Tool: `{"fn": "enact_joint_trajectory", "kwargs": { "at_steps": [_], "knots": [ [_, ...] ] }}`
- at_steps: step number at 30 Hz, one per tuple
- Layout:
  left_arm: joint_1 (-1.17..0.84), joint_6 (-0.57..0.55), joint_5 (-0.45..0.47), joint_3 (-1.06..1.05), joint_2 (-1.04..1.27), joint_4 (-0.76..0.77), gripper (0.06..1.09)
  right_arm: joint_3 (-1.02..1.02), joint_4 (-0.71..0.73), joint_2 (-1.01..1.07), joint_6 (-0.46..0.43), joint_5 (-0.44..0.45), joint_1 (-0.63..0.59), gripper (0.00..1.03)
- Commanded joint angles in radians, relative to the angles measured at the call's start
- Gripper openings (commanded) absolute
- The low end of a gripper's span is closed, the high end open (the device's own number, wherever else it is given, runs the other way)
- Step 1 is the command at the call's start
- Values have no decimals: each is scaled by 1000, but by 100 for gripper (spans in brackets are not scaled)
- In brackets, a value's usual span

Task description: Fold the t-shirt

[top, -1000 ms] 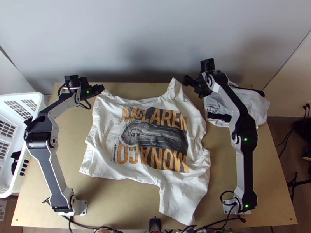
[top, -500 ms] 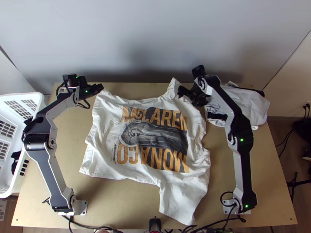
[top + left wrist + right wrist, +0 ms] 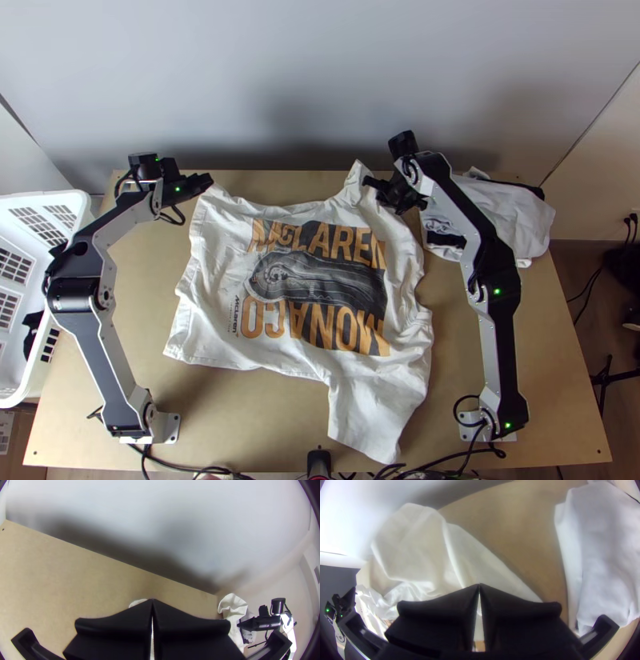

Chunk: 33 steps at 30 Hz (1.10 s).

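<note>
Bare table (image 3: 272, 188) extends along the far edge between the left gripper (image 3: 208, 181) and the right gripper (image 3: 379, 190); the wall (image 3: 320, 88) bounds this passage; a second lane runs between the t-shirt (image 3: 360, 400) and the right arm (image 3: 502, 320); a third separates the t-shirt from the left arm (image 3: 102, 344); the cloth pile (image 3: 520, 216) obstructs the far right; the basket (image 3: 40, 197) bounds the left; a black post (image 3: 318, 462) obstructs the near edge; clearance beneath the right gripper is hard to judge.
</note>
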Motion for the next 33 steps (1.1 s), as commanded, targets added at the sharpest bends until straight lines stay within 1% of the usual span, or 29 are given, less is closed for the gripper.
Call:
{"fn": "enact_joint_trajectory", "kwargs": {
  "at_steps": [1, 3, 6, 10, 15, 16, 17, 18, 19, 20, 21, 23, 25, 26, 28, 33],
  "knots": [
    [2, -1, 2, -19, -20, -3, 9, 23, 20, -9, -4, 27, -29, 3],
    [5, -15, 8, -21, -39, -9, 9, 41, 22, -12, 7, 27, -49, 3],
    [13, -84, 51, -19, -100, -10, 9, 66, 31, -48, 15, 27, -61, 3],
    [5, -133, 69, -18, -200, -1, 9, 66, 92, -113, 10, 27, -69, 3],
    [1, -127, 71, -21, -198, 0, 9, 55, 114, -101, 4, 25, -72, 3],
    [1, -124, 71, -22, -197, -1, 9, 39, 114, -101, 2, 25, -69, 7],
    [1, -122, 71, -27, -198, 0, 9, 24, 114, -100, -1, 25, -67, 20],
    [1, -122, 71, -30, -198, -1, 9, 4, 114, -97, -4, 24, -64, 32],
    [1, -121, 71, -33, -198, -1, 9, -13, 114, -89, -7, 13, -64, 40],
    [1, -121, 71, -33, -198, -1, 9, -17, 114, -75, -13, -2, -66, 44],
    [1, -118, 71, -34, -197, 0, 9, -20, 112, -60, -25, -16, -67, 46],
    [1, -116, 71, -34, -195, 2, 9, -37, 114, -41, -54, -18, -64, 46],
    [-1, -115, 71, -31, -194, 3, 9, -48, 103, -23, -119, -18, -46, 48],
    [1, -115, 71, -30, -192, 3, 9, -54, 88, -18, -143, -18, -35, 53],
    [1, -112, 71, -27, -188, 5, 9, -69, 66, -18, -168, -18, -18, 57],
    [2, -105, 71, -27, -177, 5, 9, -106, 43, -14, -191, -16, -4, 57]
  ]
}}
